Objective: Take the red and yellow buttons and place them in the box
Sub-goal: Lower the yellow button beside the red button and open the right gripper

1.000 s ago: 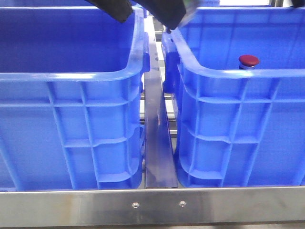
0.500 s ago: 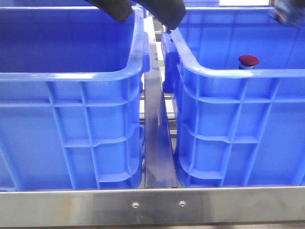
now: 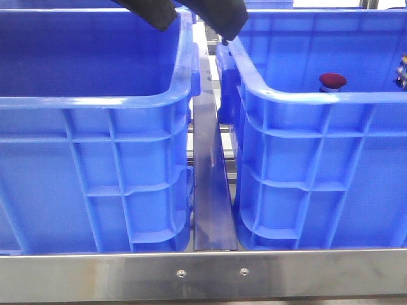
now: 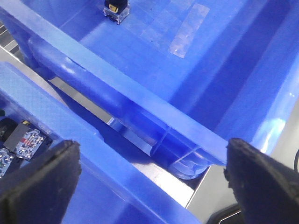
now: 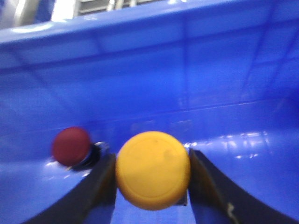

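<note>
The dark red button (image 3: 332, 81) stands inside the right blue crate (image 3: 318, 96), just behind its front rim. In the right wrist view my right gripper (image 5: 153, 175) is shut on the yellow button (image 5: 153, 170), held low inside this crate, with the red button (image 5: 71, 145) close beside one finger. In the front view only a bit of the right gripper (image 3: 402, 71) shows at the right edge. My left gripper (image 4: 149, 184) is open and empty, its fingers (image 4: 37, 182) wide apart above the gap between the two crates.
The left blue crate (image 3: 95, 101) stands beside the right one, with a metal rail (image 3: 210, 171) between them. The left arm (image 3: 152, 9) hangs over the crates' back. A small black and yellow part (image 4: 115, 7) and circuit boards (image 4: 25, 140) lie in the crates.
My right gripper has swung from the top middle to the right and come down into the right crate. The red button and left arm have not moved.
</note>
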Available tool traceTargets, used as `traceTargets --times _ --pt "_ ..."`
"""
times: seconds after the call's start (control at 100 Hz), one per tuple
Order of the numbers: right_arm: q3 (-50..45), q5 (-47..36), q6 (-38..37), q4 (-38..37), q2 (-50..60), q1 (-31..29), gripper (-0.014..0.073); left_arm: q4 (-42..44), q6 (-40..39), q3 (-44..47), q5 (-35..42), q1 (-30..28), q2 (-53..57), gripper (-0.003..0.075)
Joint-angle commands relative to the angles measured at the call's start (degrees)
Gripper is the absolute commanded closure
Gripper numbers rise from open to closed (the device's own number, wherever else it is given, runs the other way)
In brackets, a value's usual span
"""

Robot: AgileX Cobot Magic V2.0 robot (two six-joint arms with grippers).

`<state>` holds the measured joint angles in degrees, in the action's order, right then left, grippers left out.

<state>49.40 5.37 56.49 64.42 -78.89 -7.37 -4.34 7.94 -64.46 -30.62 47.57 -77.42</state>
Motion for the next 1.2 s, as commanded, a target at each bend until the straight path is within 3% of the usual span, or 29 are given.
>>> traceTargets --times 0.0,0.36,0.64,0.71,0.85,0.92,1.19 --pt "4.33 -3.64 0.82 1.13 -1.26 -0.40 0.0405 -0.54 -0.19 -1.53 3.43 0.34 2.07 0.0125" --pt "15.63 -3.27 0.82 1.13 -15.98 -0.34 0.0405 -0.54 -0.19 -1.53 3.43 0.34 2.07 0.0125" --pt "17.27 -2.63 0.82 1.13 -19.72 -0.34 0.0398 -0.69 -0.19 -1.53 3.43 0.34 2.07 0.0125" --pt "17.27 -2.46 0.82 1.13 -19.72 -0.34 0.0347 -0.69 -0.19 -1.53 3.43 0.34 2.07 0.0125" --pt "17.27 -1.11 0.82 1.13 -19.72 -0.34 0.0097 -0.78 -0.19 -1.53 3.43 0.34 2.07 0.0125" --pt "17.27 -0.53 0.82 1.13 -19.47 -0.34 0.0026 -0.78 -0.19 -1.53 3.05 0.34 2.07 0.0125" --pt "16.86 0.56 0.82 1.08 -15.42 -0.39 0.0015 -2.05 -0.19 -1.53 2.68 0.34 2.07 0.0125"
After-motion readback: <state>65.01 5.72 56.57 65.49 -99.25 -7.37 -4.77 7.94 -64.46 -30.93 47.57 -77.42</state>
